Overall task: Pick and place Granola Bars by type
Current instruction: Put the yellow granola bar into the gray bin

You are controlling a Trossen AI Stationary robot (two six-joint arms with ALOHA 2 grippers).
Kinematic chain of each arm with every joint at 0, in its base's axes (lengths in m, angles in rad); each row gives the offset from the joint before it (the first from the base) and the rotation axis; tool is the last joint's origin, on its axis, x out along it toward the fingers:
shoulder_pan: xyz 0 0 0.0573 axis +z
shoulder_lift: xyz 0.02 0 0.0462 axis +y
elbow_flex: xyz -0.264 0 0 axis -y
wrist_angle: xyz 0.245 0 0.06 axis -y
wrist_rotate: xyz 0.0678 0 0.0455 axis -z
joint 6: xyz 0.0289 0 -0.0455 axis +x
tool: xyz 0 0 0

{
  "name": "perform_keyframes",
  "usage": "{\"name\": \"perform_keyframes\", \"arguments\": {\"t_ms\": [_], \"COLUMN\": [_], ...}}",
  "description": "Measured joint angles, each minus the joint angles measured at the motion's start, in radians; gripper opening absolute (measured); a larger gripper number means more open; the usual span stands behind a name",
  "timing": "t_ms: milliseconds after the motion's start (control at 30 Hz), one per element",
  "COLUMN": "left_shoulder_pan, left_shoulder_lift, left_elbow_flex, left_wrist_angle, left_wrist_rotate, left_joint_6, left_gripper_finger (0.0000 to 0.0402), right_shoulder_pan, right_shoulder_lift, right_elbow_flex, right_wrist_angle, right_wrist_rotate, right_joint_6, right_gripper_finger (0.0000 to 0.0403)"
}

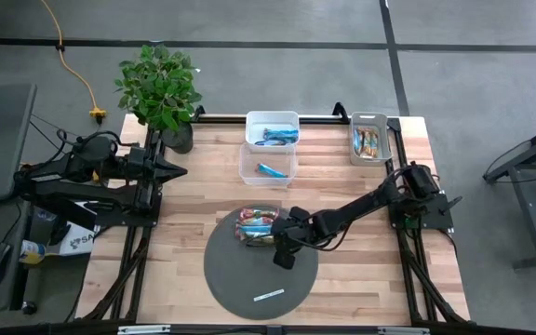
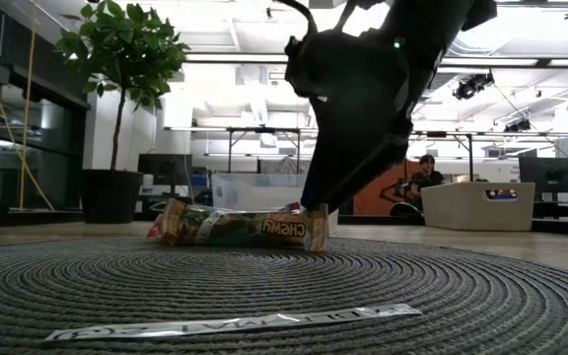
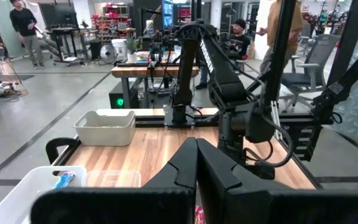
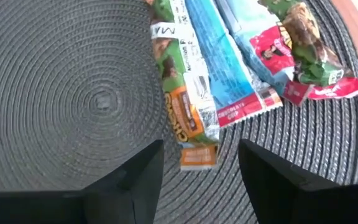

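Several Granola Bars (image 1: 257,223) lie in a small pile on the far part of a round grey woven mat (image 1: 249,279). The right wrist view shows a tan-and-green bar (image 4: 179,93), a blue bar (image 4: 219,68) and a red-pink bar (image 4: 291,56) side by side. My right gripper (image 4: 201,180) is open and slants down over the pile's near side. Its fingers stand on either side of the tan-and-green bar's orange end (image 4: 197,155), touching nothing that I can see. In the low view it stands just behind that bar (image 2: 235,227). My left gripper (image 1: 180,170) waits shut at the table's left edge.
A thin white strip (image 1: 269,296) lies on the mat's near part. At the back, a white bin (image 1: 272,130) and a clear bin (image 1: 268,166) hold blue bars, and a grey bin (image 1: 370,140) at the far right holds tan ones. A potted plant (image 1: 161,88) stands far left.
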Motion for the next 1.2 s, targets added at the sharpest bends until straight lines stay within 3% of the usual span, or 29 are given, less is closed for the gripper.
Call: {"name": "perform_keyframes", "arguments": {"t_ms": [500, 1200], "left_shoulder_pan": [0.000, 0.000], "left_shoulder_lift": [0.000, 0.000], "left_elbow_flex": [0.000, 0.000], "left_wrist_angle": [0.000, 0.000], "left_wrist_rotate": [0.000, 0.000], "left_joint_6": [0.000, 0.000], "left_gripper_finger": [0.0001, 0.0001], "right_shoulder_pan": [0.000, -0.010], "right_shoulder_lift": [0.000, 0.014], "right_elbow_flex": [-0.036, -0.035], "right_wrist_angle": [0.109, 0.128], "right_wrist_rotate": [0.005, 0.019], "right_joint_6": [-0.004, -0.034], "right_gripper_finger": [0.0190, 0.0190]}}
